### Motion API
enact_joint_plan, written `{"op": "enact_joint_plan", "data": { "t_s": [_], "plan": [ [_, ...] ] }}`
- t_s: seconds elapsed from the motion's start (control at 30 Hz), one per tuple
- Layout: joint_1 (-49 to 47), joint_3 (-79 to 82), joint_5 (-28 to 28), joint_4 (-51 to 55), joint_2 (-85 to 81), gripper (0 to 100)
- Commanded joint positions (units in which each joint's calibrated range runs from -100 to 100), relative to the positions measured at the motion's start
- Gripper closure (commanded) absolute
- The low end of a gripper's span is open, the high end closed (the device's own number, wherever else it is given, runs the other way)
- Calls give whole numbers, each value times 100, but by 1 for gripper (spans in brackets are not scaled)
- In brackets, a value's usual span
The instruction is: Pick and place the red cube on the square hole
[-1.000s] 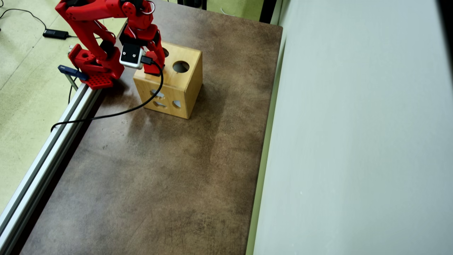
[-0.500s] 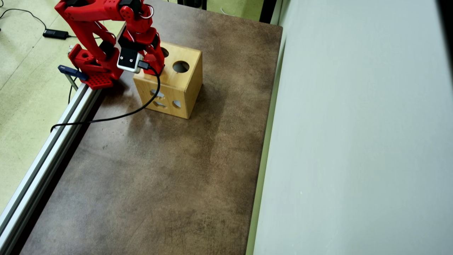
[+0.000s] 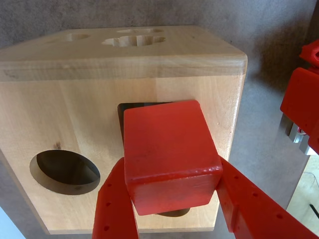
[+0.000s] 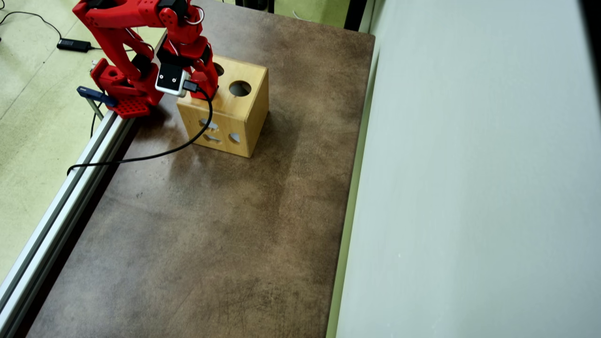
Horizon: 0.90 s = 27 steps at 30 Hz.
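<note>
We are finding no readable text, label, brand, number or sign in either view.
</note>
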Motion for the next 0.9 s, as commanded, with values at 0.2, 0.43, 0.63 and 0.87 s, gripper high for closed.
{"op": "enact_joint_plan", "data": {
  "t_s": [0.2,0.43,0.63,0.87],
  "plan": [
    [106,6,-15,17,-86,98],
    [106,-47,-10,17,-94,98],
    [106,-56,-10,17,-103,98],
    [106,-74,34,17,-103,93]
  ]
}}
